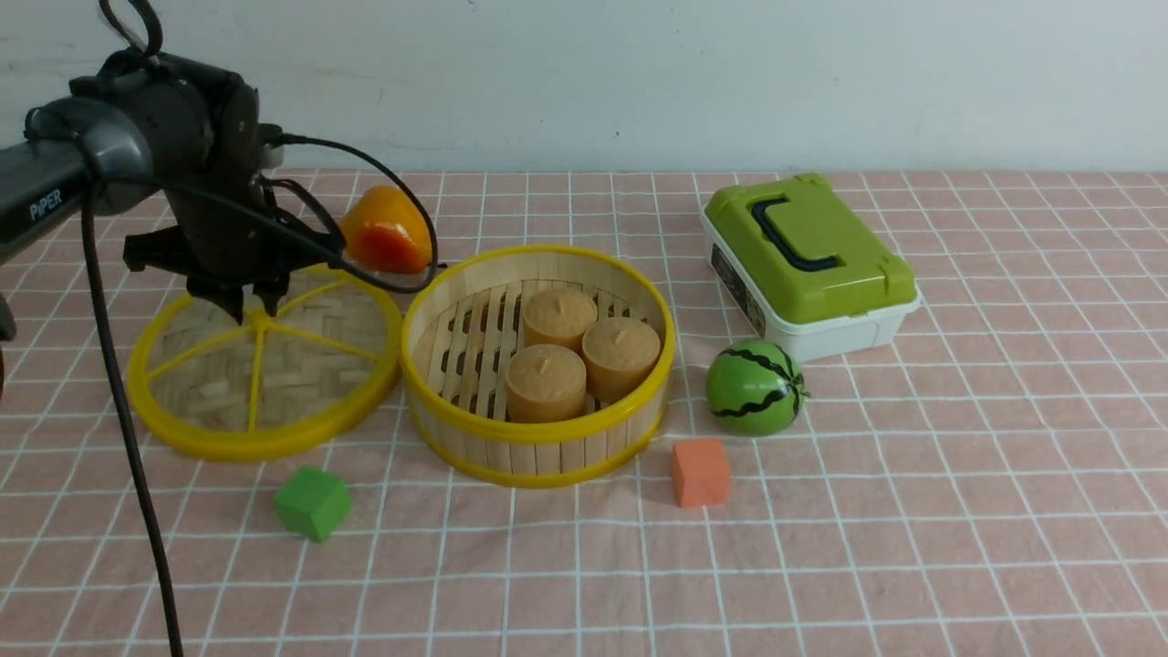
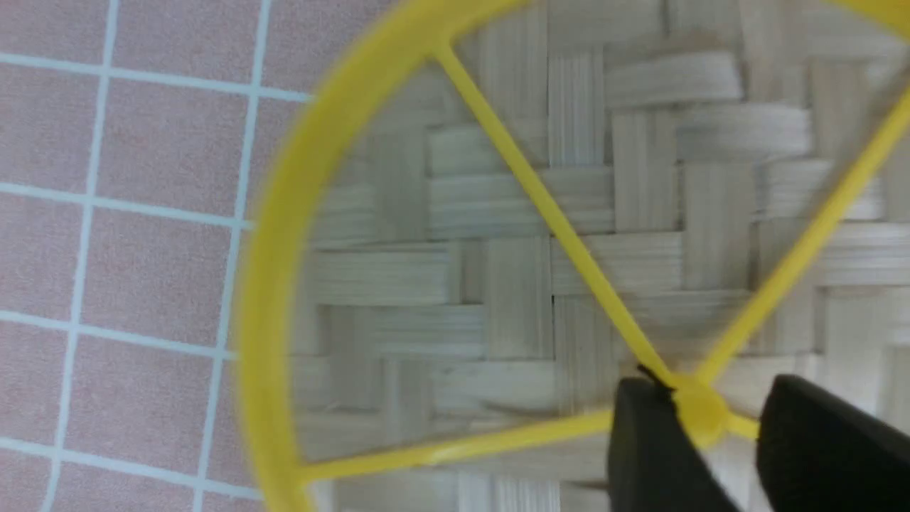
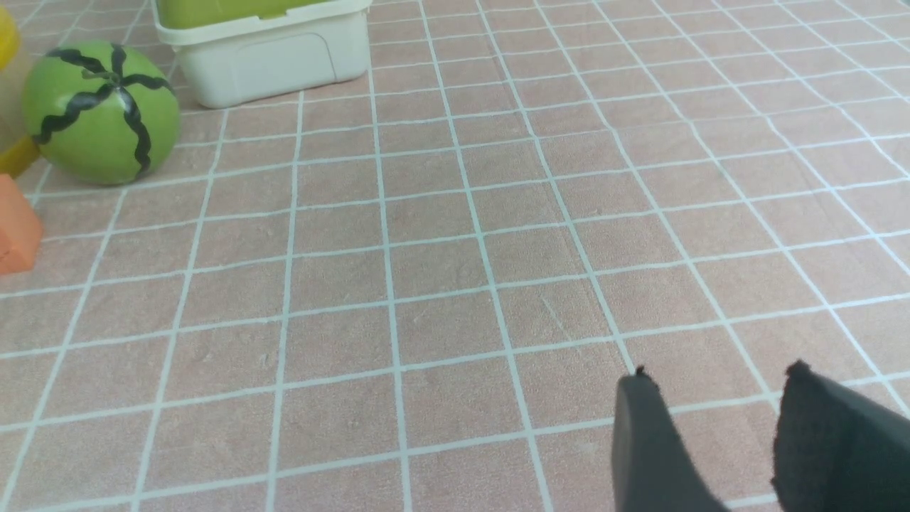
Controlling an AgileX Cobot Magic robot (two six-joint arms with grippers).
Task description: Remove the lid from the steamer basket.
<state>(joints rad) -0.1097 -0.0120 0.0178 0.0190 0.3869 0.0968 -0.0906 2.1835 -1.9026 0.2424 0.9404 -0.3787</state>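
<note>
The left gripper [image 1: 255, 306] has its fingers parted, released, just above the small round yellow knob [image 2: 700, 412] at the middle of the lid [image 1: 219, 379]. The lid is a flat disc of woven pale bamboo, its broad strips crossing in a basket pattern, a little greyish in tone. Slim yellow spokes run from the knob to a thick, smooth yellow rim. It lies on the pink table [image 1: 511, 584], which is marked with pale grid lines, to the left of the steamer basket [image 1: 538, 447] and close beside it. The basket is a shallow round tub of upright pale slats between yellow top and bottom rims; it is uncovered, and three light-brown buns [image 1: 559, 317] sit together on its slatted floor. An orange-and-yellow object [image 1: 388, 228] is behind the lid, and a green block [image 1: 313, 504] is in front of it. The right gripper [image 3: 718, 434], seen in its own wrist view, is open and holds nothing over the table.
</note>
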